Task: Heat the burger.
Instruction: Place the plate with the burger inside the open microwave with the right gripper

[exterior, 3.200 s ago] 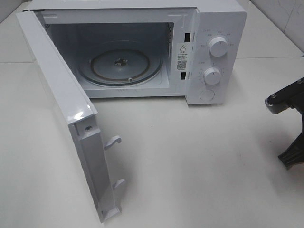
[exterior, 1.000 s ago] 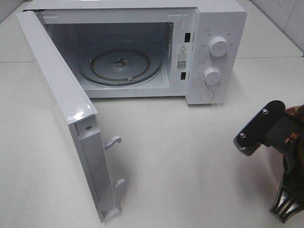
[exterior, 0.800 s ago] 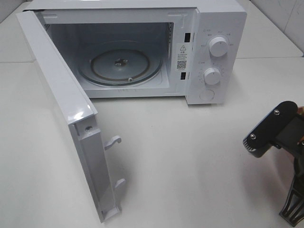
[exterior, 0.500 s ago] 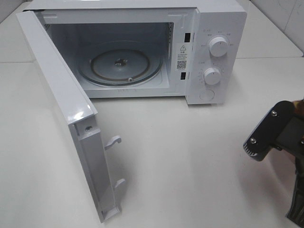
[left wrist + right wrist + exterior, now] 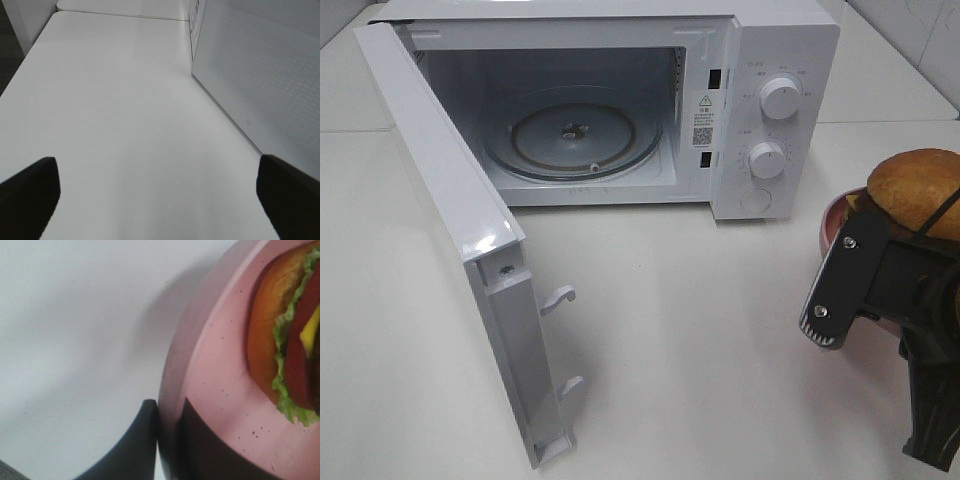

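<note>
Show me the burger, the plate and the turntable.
burger point(image 5: 912, 186): exterior high view, on the top bun.
plate point(image 5: 220, 387): right wrist view, on its pink inner surface.
turntable point(image 5: 623, 150): exterior high view, on the bare glass.

The high camera looks down on the open microwave point(image 5: 760, 110). The left wrist camera faces low along its door point(image 5: 260, 85); the right wrist camera sits close against the pink plate point(image 5: 220, 390), which the high view shares at its right edge.
</note>
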Controlling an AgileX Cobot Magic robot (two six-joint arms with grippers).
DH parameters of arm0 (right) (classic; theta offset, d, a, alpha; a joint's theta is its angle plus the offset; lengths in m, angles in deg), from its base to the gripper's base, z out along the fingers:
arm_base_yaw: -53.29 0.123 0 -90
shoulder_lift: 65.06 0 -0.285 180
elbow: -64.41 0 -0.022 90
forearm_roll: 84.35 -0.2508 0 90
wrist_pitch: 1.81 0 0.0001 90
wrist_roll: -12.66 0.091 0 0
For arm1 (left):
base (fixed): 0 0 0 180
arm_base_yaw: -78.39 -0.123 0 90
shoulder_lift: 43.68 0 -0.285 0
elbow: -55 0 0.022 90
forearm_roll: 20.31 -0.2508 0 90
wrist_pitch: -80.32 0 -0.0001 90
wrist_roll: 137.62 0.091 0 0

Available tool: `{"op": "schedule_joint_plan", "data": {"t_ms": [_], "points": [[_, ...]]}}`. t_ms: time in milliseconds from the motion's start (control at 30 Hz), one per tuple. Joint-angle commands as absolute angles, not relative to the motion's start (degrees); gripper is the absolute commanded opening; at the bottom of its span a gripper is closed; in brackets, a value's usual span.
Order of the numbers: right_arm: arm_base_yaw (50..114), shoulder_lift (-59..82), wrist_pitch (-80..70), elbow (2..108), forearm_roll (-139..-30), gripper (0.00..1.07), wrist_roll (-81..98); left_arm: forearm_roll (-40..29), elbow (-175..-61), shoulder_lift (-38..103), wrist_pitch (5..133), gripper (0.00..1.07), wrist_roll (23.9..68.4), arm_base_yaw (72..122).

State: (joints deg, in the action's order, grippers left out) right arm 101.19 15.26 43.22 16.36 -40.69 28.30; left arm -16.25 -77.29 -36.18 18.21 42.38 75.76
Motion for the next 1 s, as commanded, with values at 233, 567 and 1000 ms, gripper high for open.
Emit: {"op": "schedule_joint_plan", "data": {"t_ms": [233,567,1000], "points": [[101.25,14.92,38.93,16.3,-36.96,0.01,19.65,-16.07,-77.23,-36.92,19.18,1.0,41.63,75.81],[101.25,14.92,33.65,16.3,-36.91,0.02,9.45,-16.07,-77.23,-36.92,19.18,1.0,41.63,75.81],[101.25,14.92,26.03,16.3,-35.07,0.03,2.29,-16.07,-77.23,-36.92,19.18,1.0,41.63,75.81]]}}
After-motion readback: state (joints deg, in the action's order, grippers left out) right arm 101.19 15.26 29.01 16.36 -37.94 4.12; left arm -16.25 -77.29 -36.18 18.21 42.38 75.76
